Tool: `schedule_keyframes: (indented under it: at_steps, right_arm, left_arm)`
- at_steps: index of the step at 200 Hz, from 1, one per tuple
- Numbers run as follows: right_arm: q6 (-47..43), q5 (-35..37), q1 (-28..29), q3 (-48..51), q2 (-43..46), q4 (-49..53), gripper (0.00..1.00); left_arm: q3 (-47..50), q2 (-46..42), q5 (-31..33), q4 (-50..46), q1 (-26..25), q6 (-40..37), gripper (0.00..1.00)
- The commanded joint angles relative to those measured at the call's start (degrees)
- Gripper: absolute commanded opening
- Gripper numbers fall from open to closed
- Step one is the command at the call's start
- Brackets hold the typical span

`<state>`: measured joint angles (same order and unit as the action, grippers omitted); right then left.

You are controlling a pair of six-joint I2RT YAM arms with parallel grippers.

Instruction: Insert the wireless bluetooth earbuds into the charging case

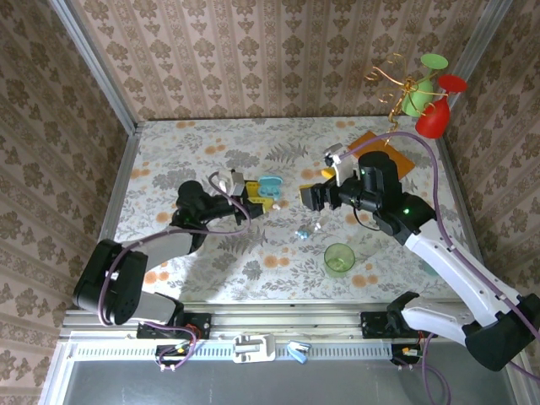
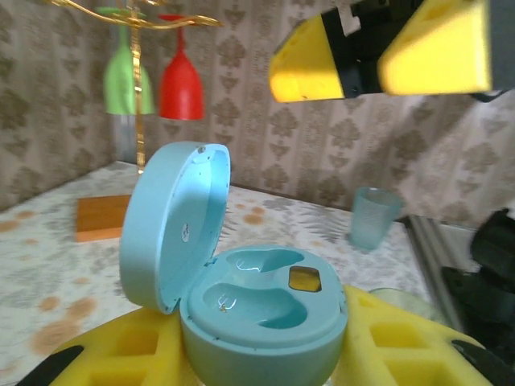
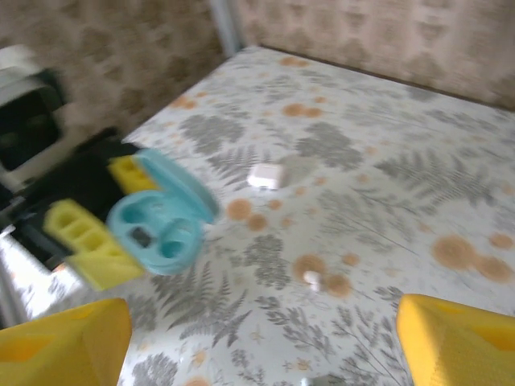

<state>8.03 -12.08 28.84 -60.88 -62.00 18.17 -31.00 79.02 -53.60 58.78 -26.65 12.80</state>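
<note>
Lying loose on the floral tabletop, a tiny pale blue earbud and a tiny white earbud were seen close together, between the green cup and the right gripper. That gripper was held above them with its yellow fingers spread wide, and neither earbud was touched. From its wrist camera, a white earbud was seen on the table in the gap between the two fingertips. The pale blue charging case, rounded like a pebble, was pinched between the yellow fingers of the left gripper. Its lid was hinged up and two hollow wells were exposed. The earbuds lay apart from the case, on its right.
</note>
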Motion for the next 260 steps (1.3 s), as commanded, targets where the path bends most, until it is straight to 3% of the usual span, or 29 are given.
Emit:
schedule_keyframes:
  at_steps: [1,42,80,112,191,214,260]
  right_arm:
    - [12.0,12.5,-0.2,-0.6,-1.2,1.5,0.86]
    - [22.2,16.1,0.4,-0.5,-9.3,9.8,0.83]
    - [26.9,17.0,1.9,-1.4,-18.1,16.7,0.66]
    - [27.7,13.3,2.7,-2.1,-25.8,18.6,0.54]
    - [28.5,5.7,3.7,-3.0,-37.8,15.6,0.42]
    - [28.2,5.0,3.7,-3.0,-39.2,15.1,0.34]
    - [28.3,2.3,3.7,-2.9,-41.4,13.5,0.31]
  left_arm:
    - [1.0,-3.6,7.2,1.7,0.1,-4.7,0.28]
    - [1.9,-5.6,9.1,2.0,0.2,-5.5,0.28]
    - [2.7,-6.8,9.0,3.0,1.8,-4.5,0.28]
    - [3.1,-7.3,8.6,2.9,2.0,-4.3,0.28]
    - [3.8,-7.1,8.0,4.2,2.3,-3.4,0.28]
    - [3.8,-7.1,7.9,4.2,2.5,-3.4,0.28]
    - [4.0,-7.1,7.9,4.3,2.7,-3.4,0.28]
